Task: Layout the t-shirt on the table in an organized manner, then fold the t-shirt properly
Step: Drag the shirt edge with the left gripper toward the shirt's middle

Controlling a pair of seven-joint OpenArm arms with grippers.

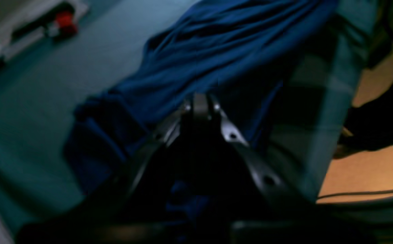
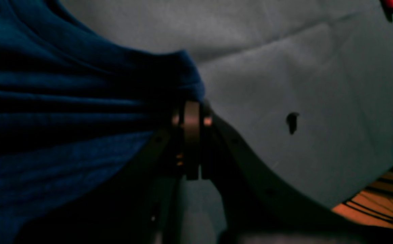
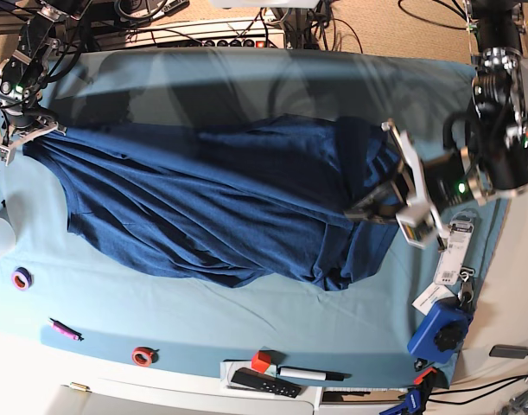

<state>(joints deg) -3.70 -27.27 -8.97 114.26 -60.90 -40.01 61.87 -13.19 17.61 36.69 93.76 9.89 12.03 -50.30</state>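
Base view: the t-shirt [image 3: 220, 203] is stretched, wrinkled, across the surface [image 3: 203, 324]. The left tool [image 3: 372, 207] and right tool [image 3: 26, 134] are each clamped on opposite shirt edges. Uneven pulling could slip fabric free or bunch it.

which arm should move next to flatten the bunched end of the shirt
Probably the left gripper: it is shut on the t-shirt at the bunched, folded-over end. The right gripper pins the opposite corner at the table edge, already stretched out, so it serves better as anchor.
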